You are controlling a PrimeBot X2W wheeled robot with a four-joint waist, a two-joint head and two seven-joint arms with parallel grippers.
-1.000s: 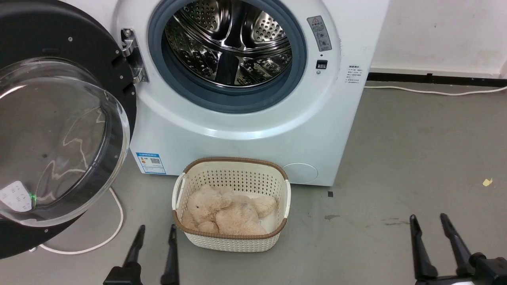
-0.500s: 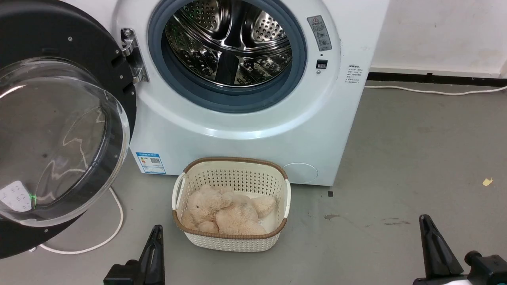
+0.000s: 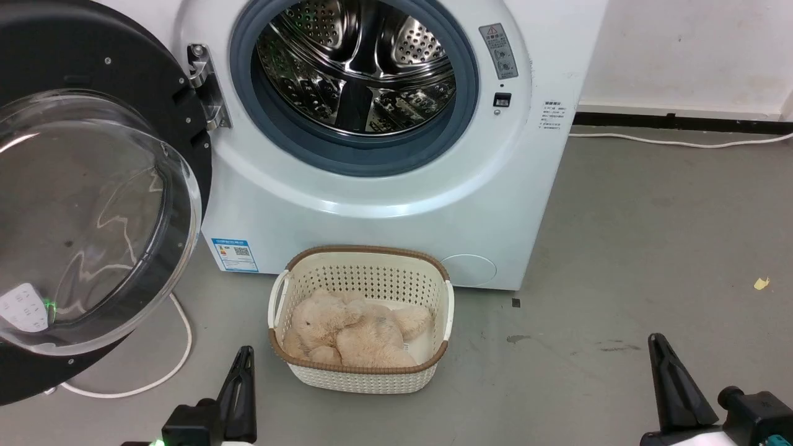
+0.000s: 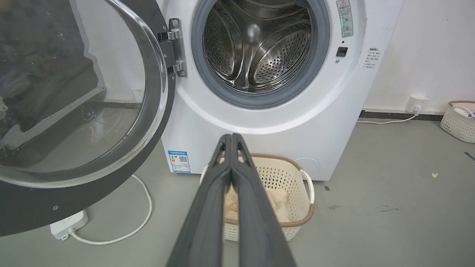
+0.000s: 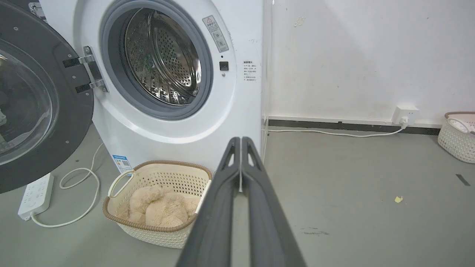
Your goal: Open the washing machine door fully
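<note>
The washing machine door (image 3: pixel 93 204) hangs swung wide to the left on its metal hinge (image 3: pixel 204 87), its black rim and clear domed glass facing me. The same door (image 4: pixel 74 92) shows in the left wrist view and at the left edge of the right wrist view (image 5: pixel 37 100). Behind it the steel drum opening (image 3: pixel 356 68) stands uncovered. My left gripper (image 3: pixel 245 359) is low at the bottom left, shut on nothing, well clear of the door. My right gripper (image 3: pixel 660 347) sits at the bottom right, also shut and empty. Both pairs of fingers press together in the wrist views (image 4: pixel 231 139) (image 5: pixel 240 142).
A cream basket (image 3: pixel 365 378) holding a beige plush toy (image 3: pixel 353 334) stands on the grey floor before the machine. A white cable (image 3: pixel 179 347) and power strip (image 4: pixel 68 224) lie under the door. Another basket (image 5: pixel 458 135) sits by the far right wall.
Both grippers went from open to shut. The door has not moved.
</note>
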